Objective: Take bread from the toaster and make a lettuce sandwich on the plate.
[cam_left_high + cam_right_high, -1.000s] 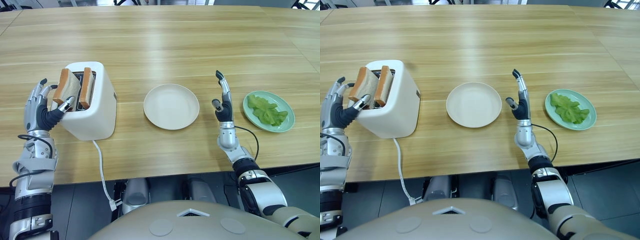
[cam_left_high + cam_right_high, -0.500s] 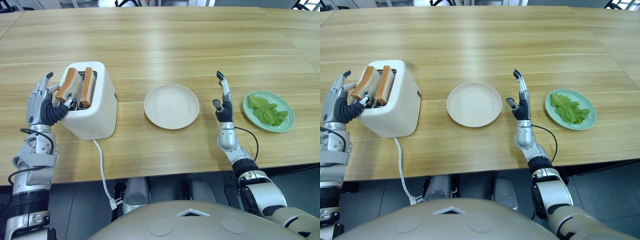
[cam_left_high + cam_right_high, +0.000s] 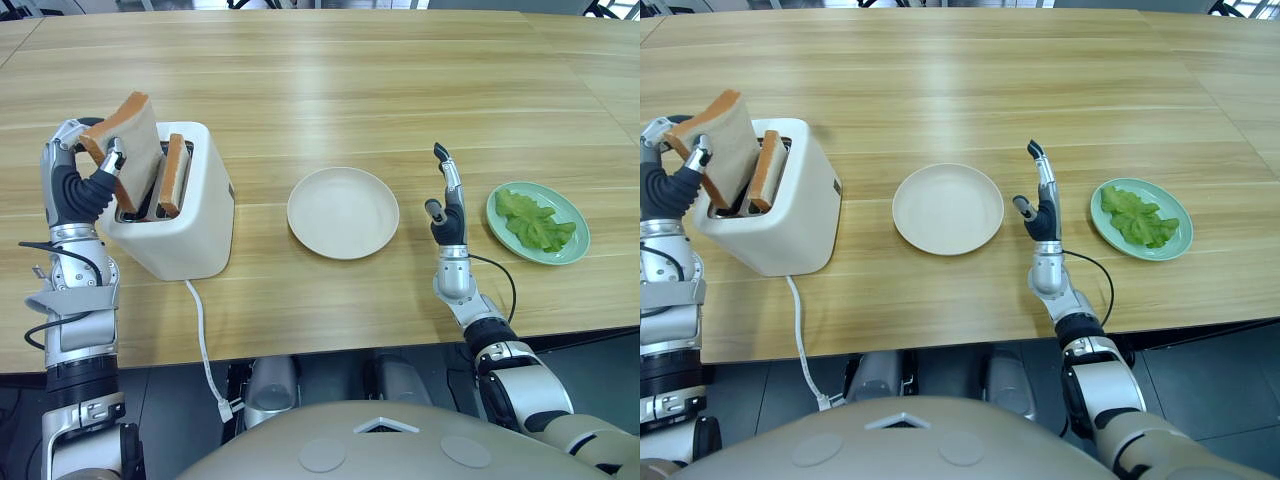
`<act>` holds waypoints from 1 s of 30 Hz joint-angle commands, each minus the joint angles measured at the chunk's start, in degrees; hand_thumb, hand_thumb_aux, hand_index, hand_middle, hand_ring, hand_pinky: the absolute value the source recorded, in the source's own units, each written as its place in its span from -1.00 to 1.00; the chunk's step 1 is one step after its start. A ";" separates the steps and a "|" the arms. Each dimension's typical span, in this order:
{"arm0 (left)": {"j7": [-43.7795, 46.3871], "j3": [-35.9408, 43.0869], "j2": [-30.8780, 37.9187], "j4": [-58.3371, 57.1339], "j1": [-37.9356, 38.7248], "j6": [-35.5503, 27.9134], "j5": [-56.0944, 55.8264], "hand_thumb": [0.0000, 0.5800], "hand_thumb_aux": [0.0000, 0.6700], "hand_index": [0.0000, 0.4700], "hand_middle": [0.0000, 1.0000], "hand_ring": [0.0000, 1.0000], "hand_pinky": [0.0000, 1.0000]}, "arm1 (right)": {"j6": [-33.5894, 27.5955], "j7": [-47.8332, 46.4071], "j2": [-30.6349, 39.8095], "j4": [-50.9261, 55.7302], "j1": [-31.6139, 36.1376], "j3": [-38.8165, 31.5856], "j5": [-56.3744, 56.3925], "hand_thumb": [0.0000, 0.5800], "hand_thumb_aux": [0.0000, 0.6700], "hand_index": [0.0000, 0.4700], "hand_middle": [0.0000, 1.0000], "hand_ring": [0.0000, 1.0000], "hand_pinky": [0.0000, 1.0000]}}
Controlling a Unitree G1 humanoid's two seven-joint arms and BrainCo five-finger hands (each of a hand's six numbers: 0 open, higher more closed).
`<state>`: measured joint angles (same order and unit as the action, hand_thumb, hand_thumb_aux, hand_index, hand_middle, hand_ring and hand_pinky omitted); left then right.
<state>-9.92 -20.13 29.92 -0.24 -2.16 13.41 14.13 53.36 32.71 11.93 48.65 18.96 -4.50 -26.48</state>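
Observation:
A white toaster (image 3: 185, 225) stands on the table's left side. My left hand (image 3: 78, 178) is shut on a slice of bread (image 3: 134, 140), which is mostly lifted out of the left slot and tilted. A second slice (image 3: 174, 175) stands in the right slot. A cream plate (image 3: 343, 212) lies bare in the middle. To the right, a green plate (image 3: 575, 246) holds lettuce (image 3: 535, 221). My right hand (image 3: 446, 198) stands upright and open between the two plates, holding nothing.
The toaster's white cord (image 3: 203, 340) runs over the table's near edge. The wooden table (image 3: 330, 80) stretches wide and bare behind the plates.
My left hand has closed on the left bread slice and raised it most of the way out of the toaster. The right hand has stayed still.

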 commanded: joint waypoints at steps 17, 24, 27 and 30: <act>8.40 -4.11 -8.12 -1.51 -10.88 14.91 -26.57 1.00 1.00 0.96 1.00 1.00 1.00 | -0.16 2.07 0.07 3.12 1.47 -0.32 -0.06 -1.00 -1.00 -1.00 -1.00 -1.00 -1.00; 18.27 3.61 -13.43 2.58 -10.85 13.48 -33.66 1.00 1.00 0.96 1.00 1.00 1.00 | -0.07 2.54 0.16 3.52 1.82 -0.32 -0.15 -1.00 -1.00 -1.00 -1.00 -1.00 -1.00; 20.26 5.89 -15.20 3.78 -11.31 13.48 -34.35 1.00 1.00 0.96 1.00 1.00 1.00 | 0.00 2.74 0.47 3.66 1.90 -0.19 -0.04 -1.00 -1.00 -1.00 -1.00 -1.00 -1.00; 22.28 9.23 -17.39 4.33 -11.40 13.53 -33.67 1.00 1.00 0.96 1.00 1.00 1.00 | 0.08 2.87 0.72 4.04 2.01 -0.02 0.28 -1.00 -1.00 -1.00 -1.00 -1.00 -1.00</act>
<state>10.87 -13.23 13.49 3.02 -13.09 27.42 -19.60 53.27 35.42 12.38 51.60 20.65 -4.61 -26.56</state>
